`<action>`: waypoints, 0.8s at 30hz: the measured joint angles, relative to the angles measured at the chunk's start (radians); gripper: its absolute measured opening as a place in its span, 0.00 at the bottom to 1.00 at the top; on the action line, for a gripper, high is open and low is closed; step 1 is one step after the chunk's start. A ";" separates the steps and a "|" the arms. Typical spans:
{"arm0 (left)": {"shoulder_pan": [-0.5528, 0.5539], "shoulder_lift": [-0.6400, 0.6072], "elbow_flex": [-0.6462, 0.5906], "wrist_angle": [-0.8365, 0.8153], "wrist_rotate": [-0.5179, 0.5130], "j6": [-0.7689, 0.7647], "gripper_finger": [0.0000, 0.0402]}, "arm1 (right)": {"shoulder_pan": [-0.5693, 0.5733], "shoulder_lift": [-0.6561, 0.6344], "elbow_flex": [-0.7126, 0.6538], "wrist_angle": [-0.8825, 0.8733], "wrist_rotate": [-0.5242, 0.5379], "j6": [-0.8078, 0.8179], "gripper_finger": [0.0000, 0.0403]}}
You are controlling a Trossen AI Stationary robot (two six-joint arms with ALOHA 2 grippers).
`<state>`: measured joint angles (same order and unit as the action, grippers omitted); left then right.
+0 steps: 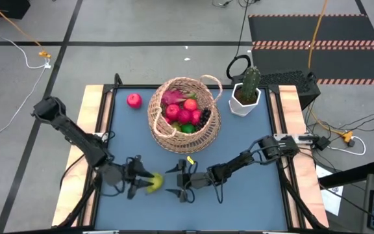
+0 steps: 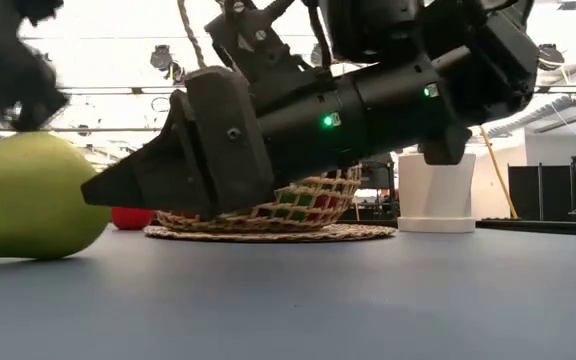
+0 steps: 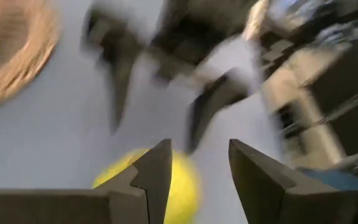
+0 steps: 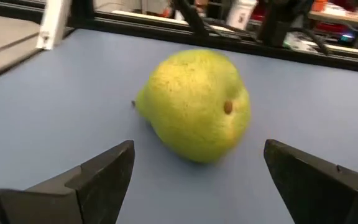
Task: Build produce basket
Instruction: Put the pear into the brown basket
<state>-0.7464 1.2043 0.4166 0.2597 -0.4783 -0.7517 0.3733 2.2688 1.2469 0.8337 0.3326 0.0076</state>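
Yellow-green toy pear (image 4: 194, 106) lying on blue table (image 1: 252, 195) at 7 o'clock from round tan wicker basket (image 1: 184, 117), flanked by left gripper (image 1: 137, 177) and right gripper (image 1: 182, 184), fingers of both spread apart, fruit-filled basket seen mid-table, red apple (image 1: 134, 100) at its 9 o'clock.

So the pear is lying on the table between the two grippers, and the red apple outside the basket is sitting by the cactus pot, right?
Not quite. The pear does lie between the left gripper and right gripper, but the high view shows the loose red apple left of the basket, opposite the cactus pot.
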 joint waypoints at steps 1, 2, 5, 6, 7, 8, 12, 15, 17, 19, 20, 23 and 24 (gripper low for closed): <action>-0.001 -0.024 0.015 0.006 0.004 0.038 0.40 | 0.000 -0.001 0.000 0.004 -0.020 -0.007 0.88; -0.006 -0.053 0.025 -0.002 0.000 0.072 0.40 | 0.001 -0.001 0.000 0.019 -0.028 -0.012 0.87; -0.025 -0.114 0.035 -0.118 -0.044 0.109 0.40 | 0.009 -0.002 0.000 0.058 -0.050 -0.016 0.86; -0.030 -0.125 0.035 -0.168 -0.058 0.089 0.40 | 0.011 -0.002 0.000 0.070 -0.050 -0.018 0.85; -0.035 -0.137 0.031 -0.225 -0.079 0.054 0.40 | 0.012 -0.002 0.000 0.075 -0.050 -0.021 0.85; -0.041 -0.142 0.026 -0.282 -0.099 0.004 0.40 | 0.014 -0.002 0.000 0.075 -0.050 -0.022 0.85; -0.057 -0.101 -0.045 -0.405 -0.138 -0.242 0.40 | 0.016 -0.002 0.000 0.065 -0.049 -0.039 0.85; -0.064 -0.040 -0.116 -0.269 -0.133 -0.334 0.40 | 0.017 -0.002 0.000 0.040 -0.048 -0.046 0.85; -0.060 0.015 -0.162 -0.136 -0.108 -0.341 0.40 | 0.017 -0.002 0.000 0.030 -0.049 -0.034 0.85; -0.049 0.064 -0.182 0.006 -0.074 -0.308 0.40 | 0.012 -0.002 0.000 0.031 -0.049 -0.019 0.85; -0.041 0.090 -0.182 0.070 -0.050 -0.284 0.40 | 0.011 -0.002 0.000 0.030 -0.049 -0.015 0.85; -0.011 0.167 -0.159 0.140 0.018 -0.237 0.40 | 0.007 -0.002 0.000 0.031 -0.050 -0.012 0.85; 0.001 0.194 -0.143 0.139 0.040 -0.237 0.40 | 0.007 -0.002 0.000 0.031 -0.055 -0.009 0.85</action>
<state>-0.7457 1.3981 0.2732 0.3983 -0.4386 -0.9885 0.3799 2.2665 1.2472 0.8642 0.2777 -0.0015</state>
